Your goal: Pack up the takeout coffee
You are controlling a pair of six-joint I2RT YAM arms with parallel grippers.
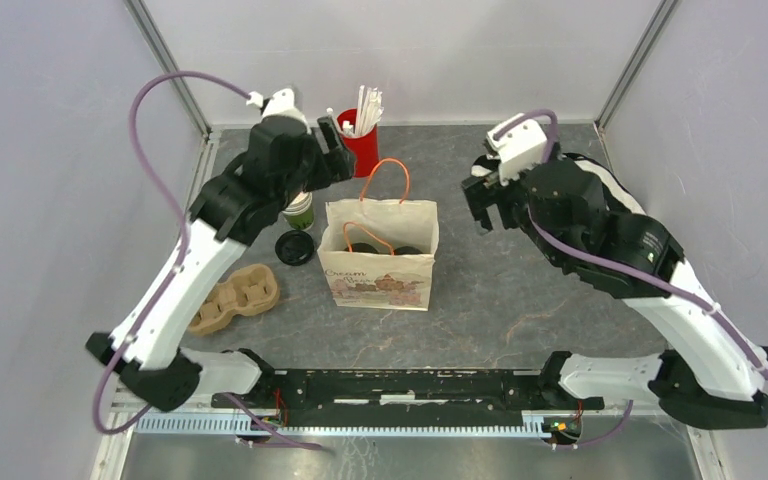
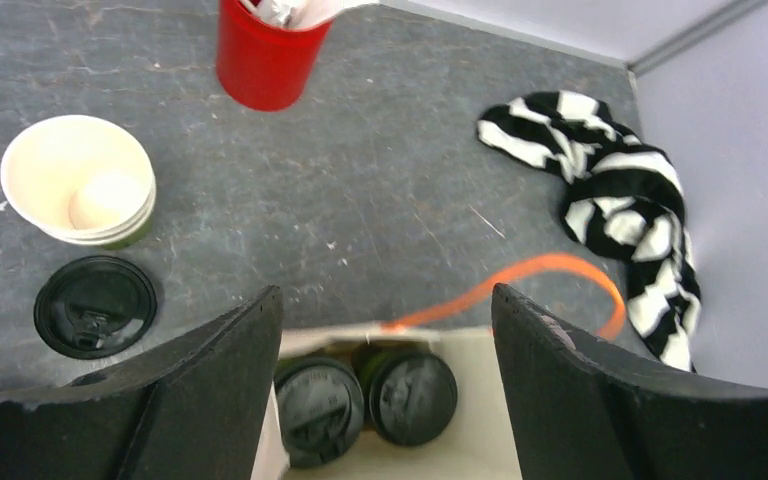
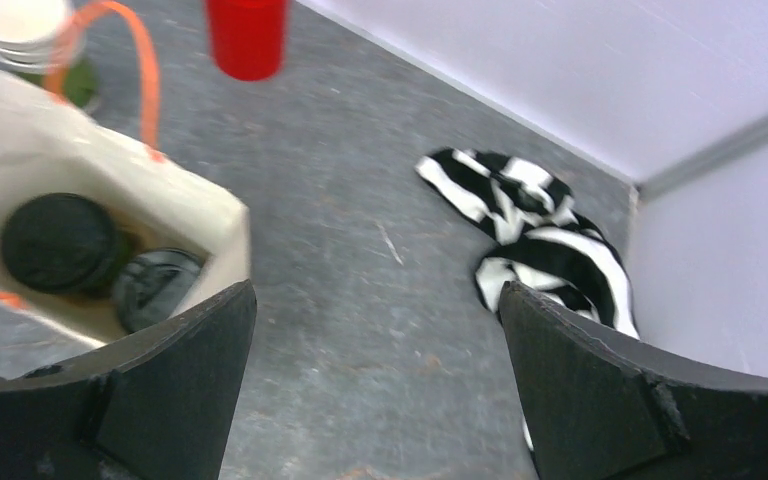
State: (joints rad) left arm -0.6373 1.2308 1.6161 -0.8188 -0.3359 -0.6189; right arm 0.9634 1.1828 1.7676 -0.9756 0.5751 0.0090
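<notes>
Two lidded cups (image 2: pixel 410 395) sit in the bag (image 1: pixel 380 270) mid-frame, left tool (image 2: pixel 385 300) and right tool (image 3: pixel 375 300) wide and empty, so we judge the straws remain to be fetched.

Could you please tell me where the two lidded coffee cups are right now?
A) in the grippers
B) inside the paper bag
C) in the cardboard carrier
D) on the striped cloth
B: the left wrist view shows both lidded cups standing side by side inside the paper bag.
</notes>
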